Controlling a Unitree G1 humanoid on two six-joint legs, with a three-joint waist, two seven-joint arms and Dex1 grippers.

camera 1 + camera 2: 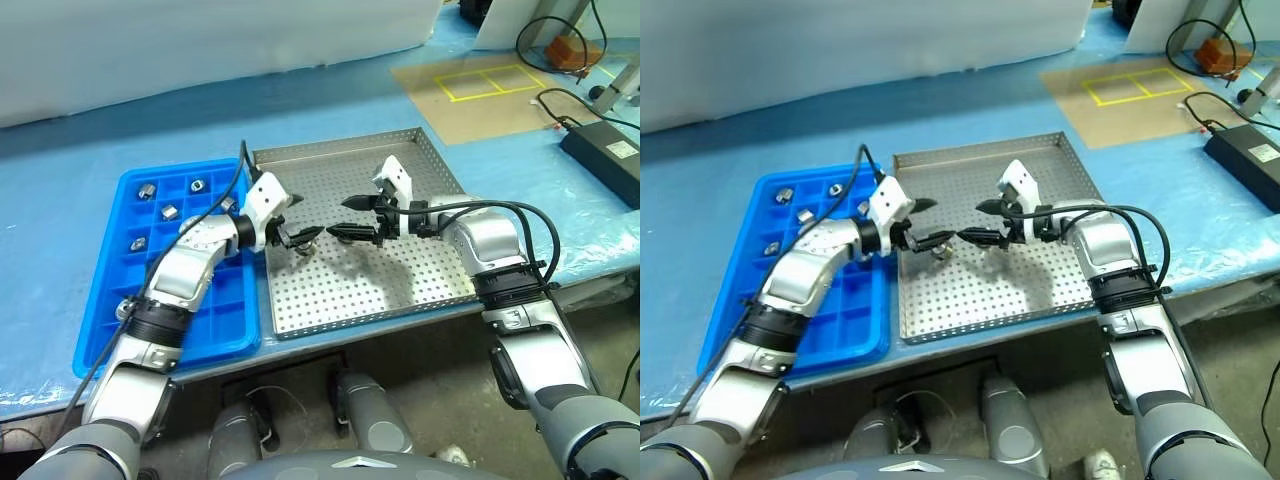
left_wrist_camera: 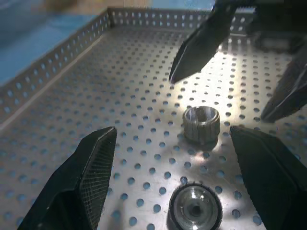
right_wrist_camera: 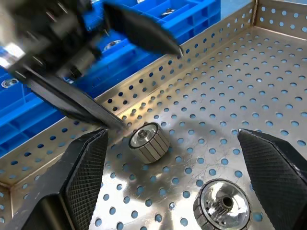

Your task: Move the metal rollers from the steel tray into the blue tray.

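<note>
Nearest the left wrist camera lies a metal roller (image 2: 195, 209) on its flat end, bore upward, a polished ring with a dark centre hole. A second roller (image 2: 202, 124) rests just beyond it, its ribbed side wall showing. From the right wrist this second one (image 3: 149, 142) stands on end near the tray's wall, like the first (image 3: 222, 207). Both sit on the floor of the steel tray (image 1: 400, 290), in its middle, between the two grippers.

These pieces look solid, stiff and dense for their bulk; they will not deform under a pinch. The polished faces are probably slippery, and a roller on its side could roll away on the hard floor. The grooved outer wall looks like the best place to grip, pads on opposite sides across the diameter.

The left gripper (image 1: 297, 222) hovers above the rollers with its jaws apart and nothing between them; its fingers (image 2: 93, 165) carry a fine cross-hatched pad. The right gripper (image 1: 352, 218) faces it, jaws spread wide and empty.

The steel tray is thin sheet metal, perforated all over, with a low punched rim. Just beside it on the left, the blue tray (image 1: 105, 300) is glossy moulded plastic in square compartments; several rollers (image 1: 170, 211) already sit in its far cells.
</note>
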